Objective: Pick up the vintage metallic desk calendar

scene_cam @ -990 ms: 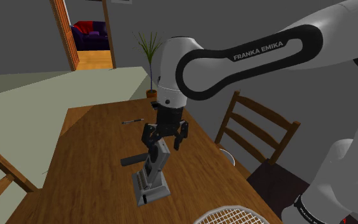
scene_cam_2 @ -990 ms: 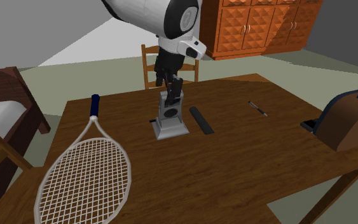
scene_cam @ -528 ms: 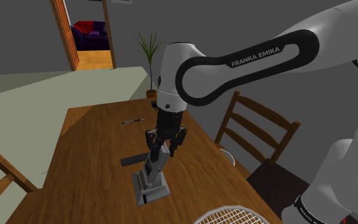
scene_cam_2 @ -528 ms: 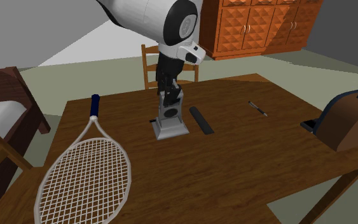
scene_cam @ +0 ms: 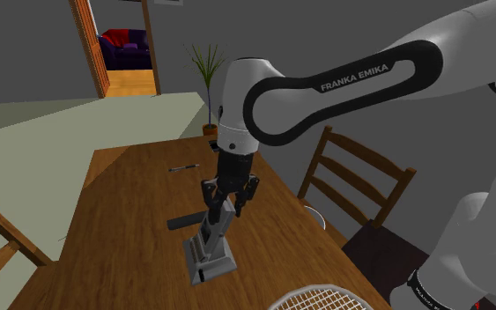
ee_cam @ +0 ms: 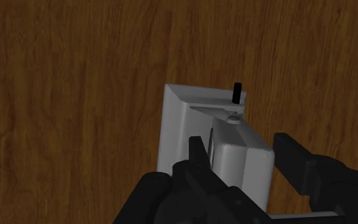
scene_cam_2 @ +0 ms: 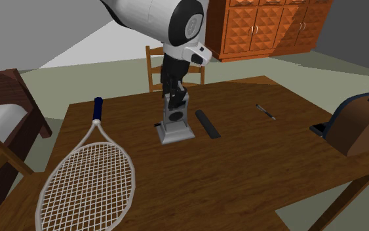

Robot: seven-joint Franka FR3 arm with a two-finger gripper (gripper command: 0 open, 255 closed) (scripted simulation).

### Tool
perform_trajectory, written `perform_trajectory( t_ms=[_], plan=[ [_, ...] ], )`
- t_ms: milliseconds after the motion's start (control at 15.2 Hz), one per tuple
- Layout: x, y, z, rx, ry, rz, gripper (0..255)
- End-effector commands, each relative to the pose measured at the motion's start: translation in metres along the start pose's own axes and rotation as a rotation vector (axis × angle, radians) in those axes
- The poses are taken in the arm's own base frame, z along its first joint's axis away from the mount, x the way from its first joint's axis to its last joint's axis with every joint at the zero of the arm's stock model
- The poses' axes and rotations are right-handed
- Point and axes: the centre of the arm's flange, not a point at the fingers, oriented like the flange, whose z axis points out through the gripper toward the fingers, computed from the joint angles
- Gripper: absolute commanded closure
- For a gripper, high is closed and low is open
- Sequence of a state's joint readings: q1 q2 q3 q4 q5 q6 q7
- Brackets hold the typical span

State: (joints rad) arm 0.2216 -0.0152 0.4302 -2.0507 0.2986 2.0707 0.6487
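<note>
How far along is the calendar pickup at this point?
Done: the approach; the gripper is down over the grey desk calendar. In hand: the grasp, black fingers pressed against both sides of its upright block. Left: the lift; its base lies flat on the wooden table.

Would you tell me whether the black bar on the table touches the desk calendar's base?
Apart. The second exterior view shows a strip of bare wooden table between the black bar and the base of the desk calendar.
</note>
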Motion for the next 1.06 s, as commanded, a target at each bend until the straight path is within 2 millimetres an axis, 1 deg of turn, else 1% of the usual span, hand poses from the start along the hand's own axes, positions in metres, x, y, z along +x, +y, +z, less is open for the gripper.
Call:
perform_trajectory(
  t_ms=[0,858,990],
  plan=[
    [-0.001,-0.001,-0.008,0.0,0.0,0.0,255],
    [-0.011,-0.016,-0.074,0.0,0.0,0.0,255],
    [-0.011,-0.016,-0.075,0.0,0.0,0.0,255]
  ],
)
